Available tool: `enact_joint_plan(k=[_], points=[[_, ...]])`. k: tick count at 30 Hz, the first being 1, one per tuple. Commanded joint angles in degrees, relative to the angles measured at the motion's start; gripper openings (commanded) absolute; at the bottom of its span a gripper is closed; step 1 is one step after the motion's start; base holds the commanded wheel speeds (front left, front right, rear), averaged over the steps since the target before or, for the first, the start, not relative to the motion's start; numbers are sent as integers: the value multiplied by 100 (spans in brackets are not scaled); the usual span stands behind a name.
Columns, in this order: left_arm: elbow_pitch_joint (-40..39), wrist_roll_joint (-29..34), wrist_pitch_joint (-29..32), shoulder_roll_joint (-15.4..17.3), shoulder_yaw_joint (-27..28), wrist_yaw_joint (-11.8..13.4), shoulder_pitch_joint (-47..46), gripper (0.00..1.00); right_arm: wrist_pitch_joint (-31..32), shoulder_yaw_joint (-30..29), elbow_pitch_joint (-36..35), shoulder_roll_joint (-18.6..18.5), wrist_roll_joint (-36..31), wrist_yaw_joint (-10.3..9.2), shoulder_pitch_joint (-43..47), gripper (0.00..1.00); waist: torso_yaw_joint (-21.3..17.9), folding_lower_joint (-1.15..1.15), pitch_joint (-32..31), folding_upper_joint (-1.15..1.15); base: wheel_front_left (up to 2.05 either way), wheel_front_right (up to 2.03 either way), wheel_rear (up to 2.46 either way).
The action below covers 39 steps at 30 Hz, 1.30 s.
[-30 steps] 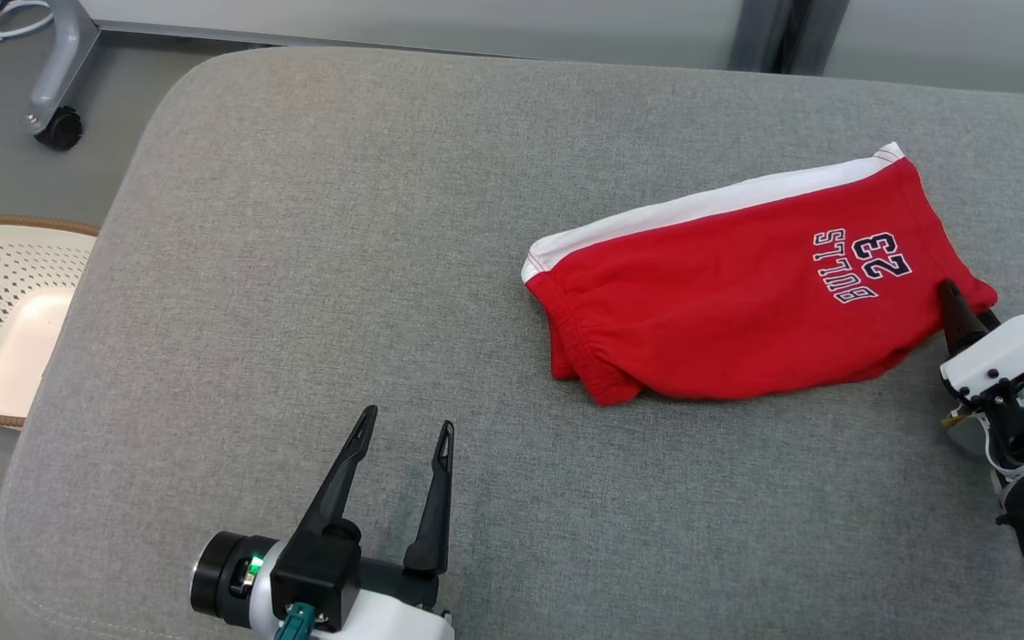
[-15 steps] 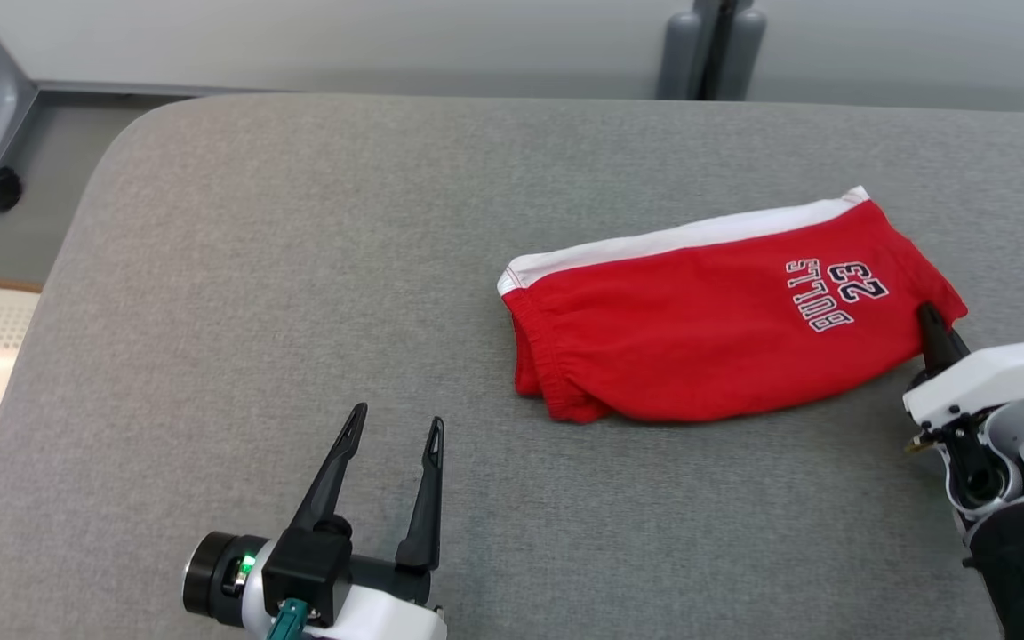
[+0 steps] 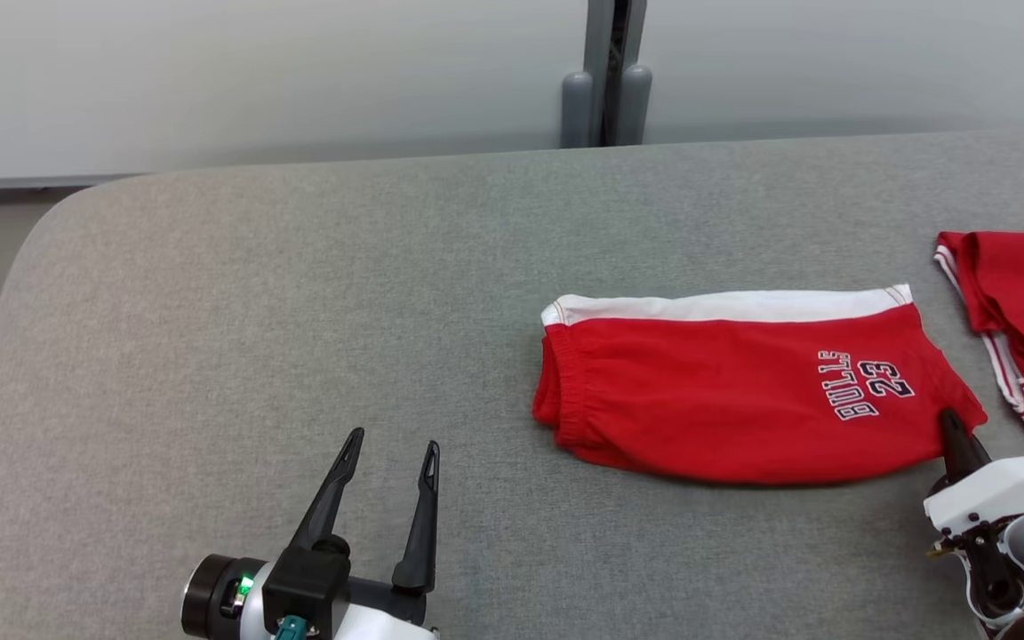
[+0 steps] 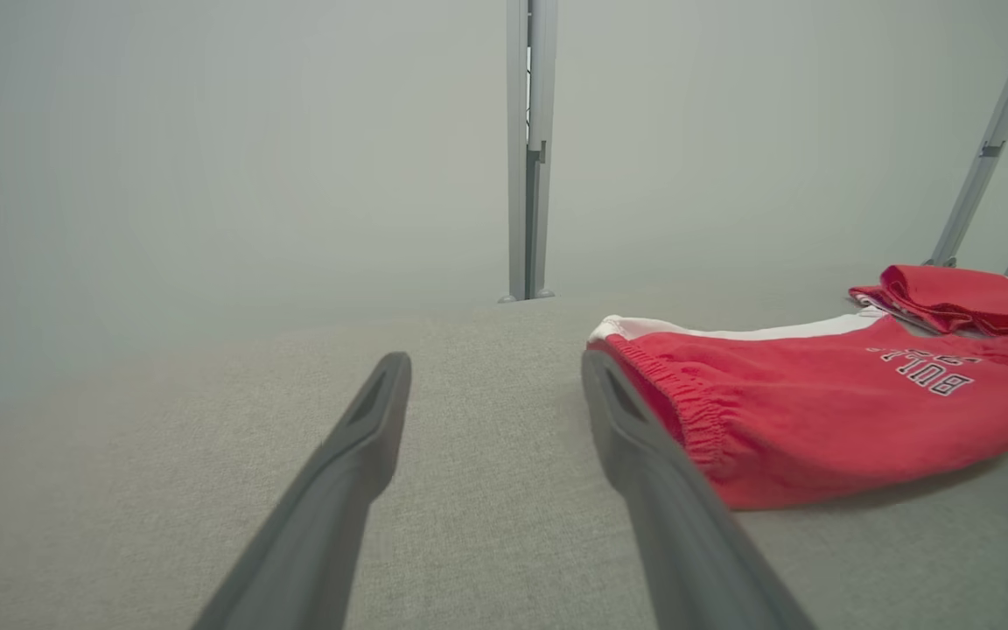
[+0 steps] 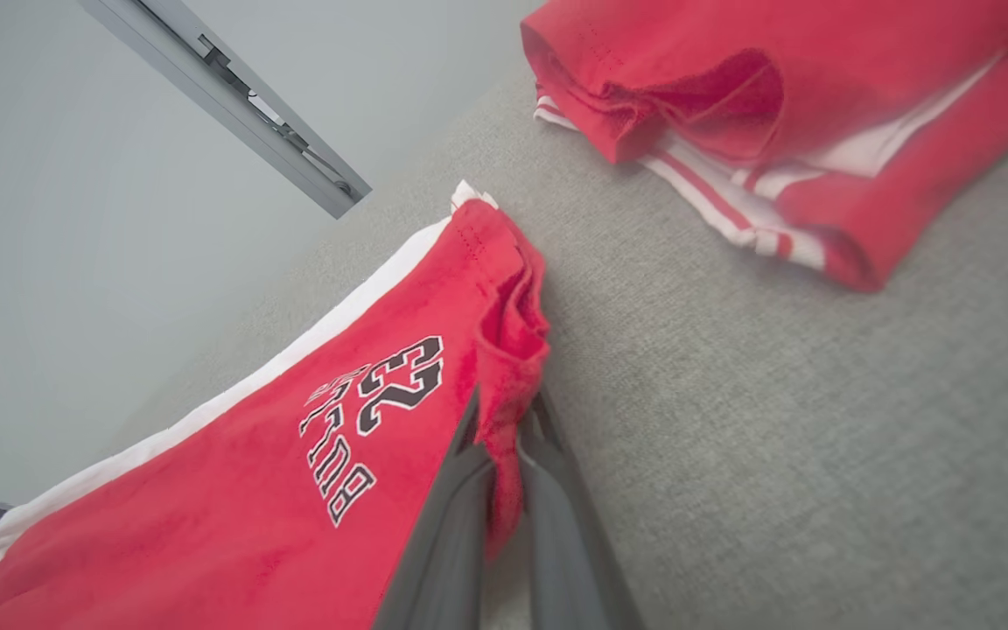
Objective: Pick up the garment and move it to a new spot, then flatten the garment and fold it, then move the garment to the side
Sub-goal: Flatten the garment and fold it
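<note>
Head view: folded red garment (image 3: 743,391) lies flat on grey cushion (image 3: 299,311), right of centre. Right gripper (image 3: 952,427) sits at its near right corner, probably for sideways drag toward second red garment (image 3: 1019,302). Left gripper (image 3: 388,453) wide open, empty, clear of cloth.
Left wrist view: waistband ahead to right, untouched.
Right wrist view: jaws clamped on bunched hem corner.

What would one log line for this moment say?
right claw: shut on red shorts corner | left claw: open, empty | other red garment: lying nearby
</note>
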Motion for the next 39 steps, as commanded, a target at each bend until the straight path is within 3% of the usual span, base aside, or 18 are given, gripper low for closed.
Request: enact_joint_plan(k=[1, 9, 16, 25, 39], points=[[21, -34, -24, 17, -10, -13, 54, 100, -57, 42, -26, -81, 31, 0, 79, 0, -99, 0, -101, 0, 0, 0, 0], [122, -102, -24, 17, -84, -33, 86, 100, -168, 267, 18, -90, -30, 0, 19, 0, -174, 0, -325, 0, 0, 0, 0], [156, -110, -24, 17, -136, -45, 98, 100, -297, 571, -404, 10, -139, 0, -94, 0, -35, 0, -440, 0, 0, 0, 0], [180, -166, -24, 17, -221, -1, 133, 100, -237, 1137, -1073, 297, -472, 0, -340, 0, 260, 0, -532, 0, 0, 0, 0], [245, -129, -24, 18, -231, -39, 199, 100, 181, 1763, -1362, 678, -1033, 0, -86, 0, 822, 0, -608, 0, 0, 0, 0]])
